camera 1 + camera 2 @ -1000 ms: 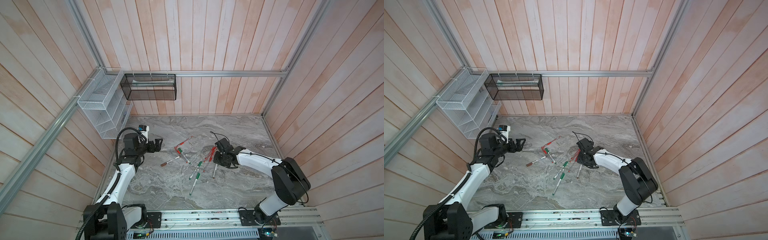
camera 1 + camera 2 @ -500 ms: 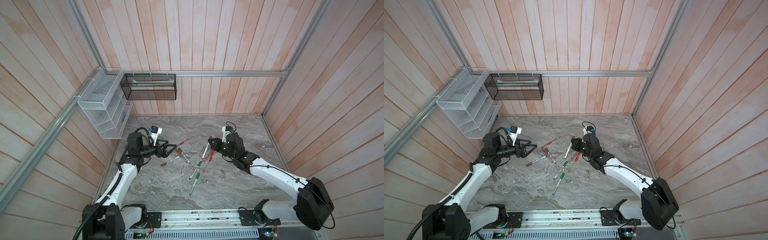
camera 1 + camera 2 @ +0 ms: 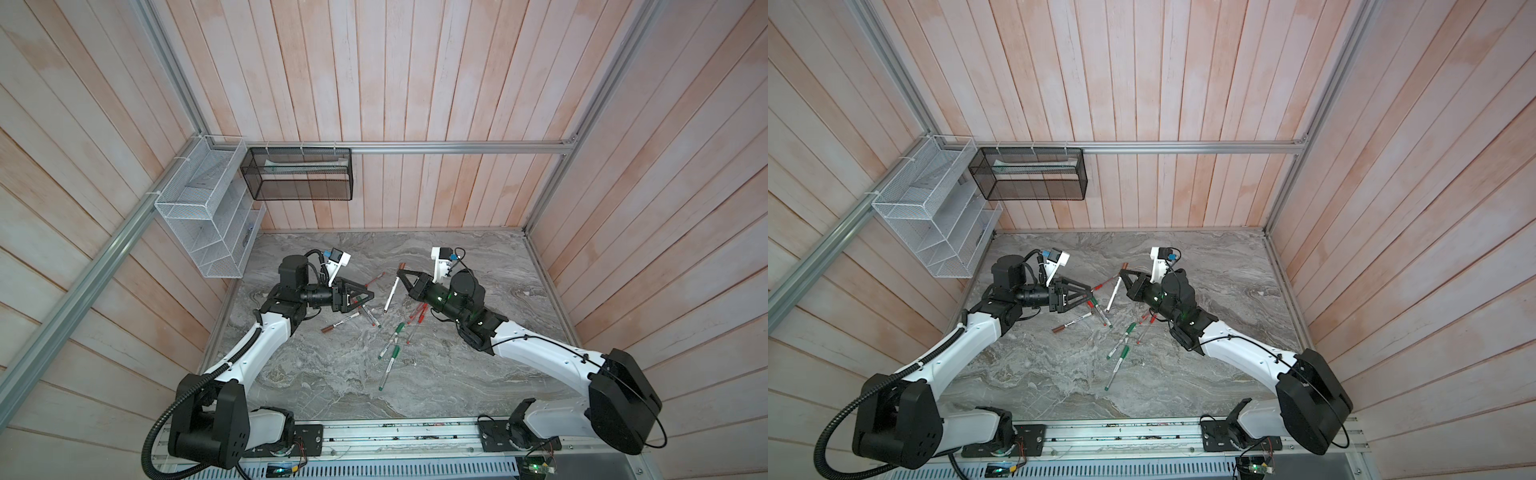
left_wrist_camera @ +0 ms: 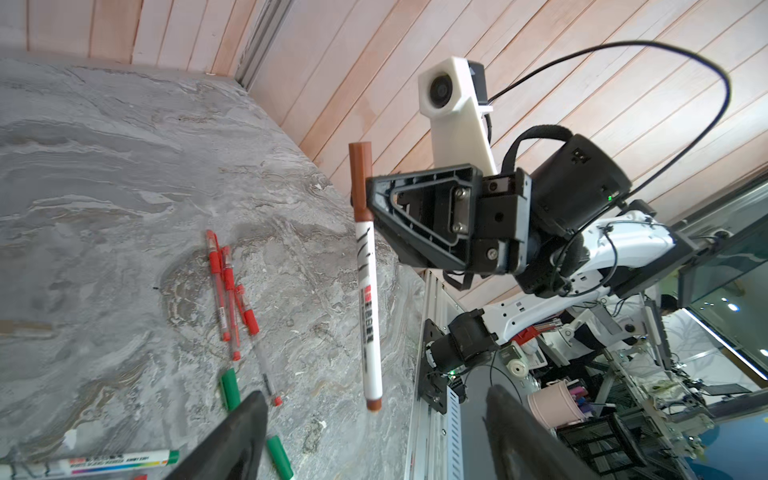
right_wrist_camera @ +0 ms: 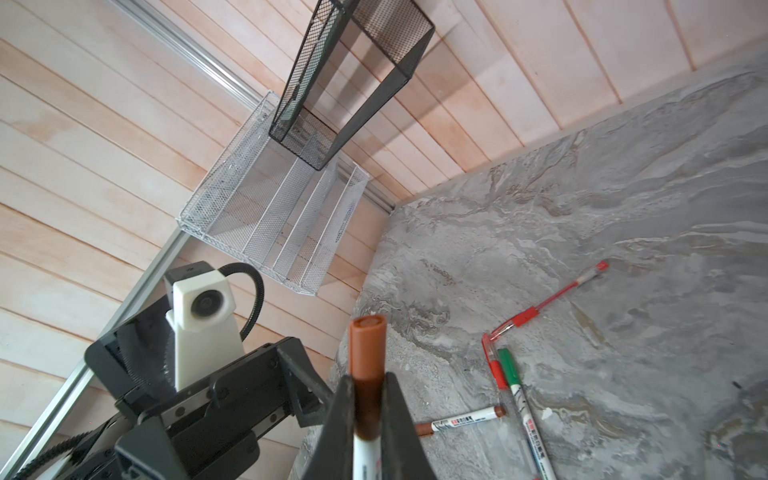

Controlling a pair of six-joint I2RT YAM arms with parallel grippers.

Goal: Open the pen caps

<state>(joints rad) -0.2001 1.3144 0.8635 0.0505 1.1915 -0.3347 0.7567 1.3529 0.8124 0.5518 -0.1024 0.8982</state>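
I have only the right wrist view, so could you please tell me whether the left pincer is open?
Observer: Yes, in the left wrist view the left pincer stands wide open and empty.
Operator: Thank you; where does my marker's far end sit?
Observer: Below the brown cap, its white barrel hangs free, short of the left pincer.
Operator: Are there pens that I cannot see?
Observer: Three capped red pens lie bunched on the table near your arm.
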